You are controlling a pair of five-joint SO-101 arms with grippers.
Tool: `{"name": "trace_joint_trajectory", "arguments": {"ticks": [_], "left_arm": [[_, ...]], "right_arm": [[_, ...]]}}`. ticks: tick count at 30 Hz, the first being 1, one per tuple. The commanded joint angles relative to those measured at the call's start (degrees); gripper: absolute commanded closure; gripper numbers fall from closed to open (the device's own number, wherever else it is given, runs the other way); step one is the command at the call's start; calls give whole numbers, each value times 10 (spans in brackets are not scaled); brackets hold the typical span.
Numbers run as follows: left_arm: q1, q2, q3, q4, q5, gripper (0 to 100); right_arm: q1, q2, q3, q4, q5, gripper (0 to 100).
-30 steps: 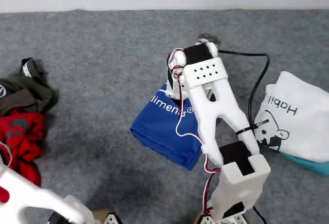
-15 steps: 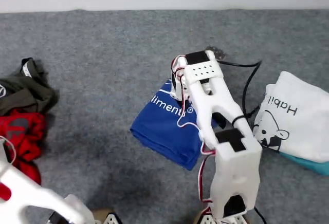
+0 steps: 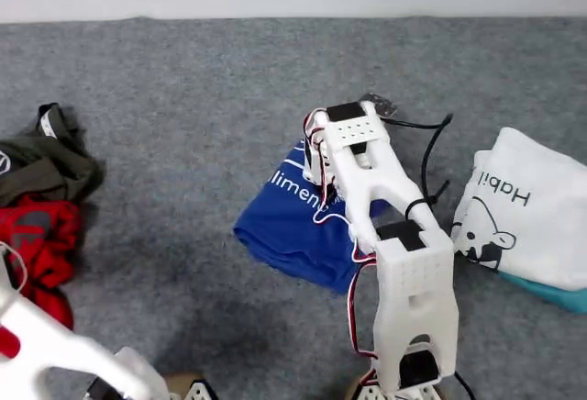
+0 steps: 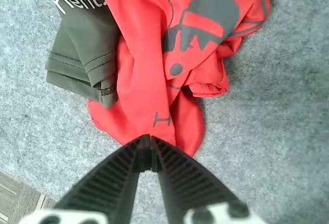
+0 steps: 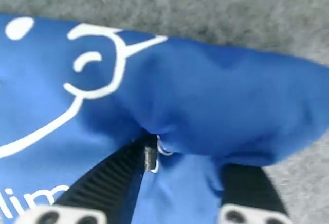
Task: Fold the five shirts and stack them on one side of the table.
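A folded blue shirt point(image 3: 289, 226) with white print lies mid-table. My right gripper point(image 3: 316, 160) sits at its far edge, closing on a bunched fold of the blue shirt point(image 5: 216, 106); cloth fills the gap in the right gripper point(image 5: 190, 157). A folded white shirt point(image 3: 523, 207) rests on a teal shirt point(image 3: 561, 295) at the right. A crumpled red shirt point(image 3: 37, 244) and a dark olive shirt point(image 3: 46, 163) lie at the left. My left gripper point(image 4: 149, 152) hangs shut above the red shirt point(image 4: 154, 70), by its edge, with the olive shirt point(image 4: 82, 34) beside it.
Grey carpet-like table surface point(image 3: 183, 97) stretches open between the left pile and the blue shirt. A black cable point(image 3: 431, 143) loops beside the right arm. The left arm's white body point(image 3: 55, 350) stands at the near left corner.
The right arm has lowered, its gripper coming down to the blue shirt's far edge. The left arm has barely shifted.
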Motion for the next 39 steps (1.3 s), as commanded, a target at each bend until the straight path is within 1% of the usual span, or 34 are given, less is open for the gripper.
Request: {"name": "trace_joint_trajectory", "arguments": {"ticks": [1, 3, 8, 12, 15, 20, 30, 33, 39], "left_arm": [[3, -12, -22, -18, -4, 993], [3, -11, -22, -20, -4, 993], [33, -12, -22, -19, -4, 993], [54, -12, -22, -19, -4, 993], [54, -12, -22, -19, -4, 993], [54, -11, -22, -19, -4, 993], [55, -9, -23, -35, -4, 993], [55, -9, -23, -34, -5, 993], [55, -9, -23, -36, -7, 993]], "right_arm": [[16, 29, -16, 1, 25, 936], [29, 29, -16, 2, 35, 988], [60, 25, -16, 3, 50, 990], [71, 1, -36, 56, 91, 990], [72, -46, -45, 107, 133, 990], [73, -148, -45, 160, 190, 990], [81, -335, -44, 210, 273, 991], [107, -378, -44, 211, 302, 991], [190, -448, -44, 211, 402, 991]]}}
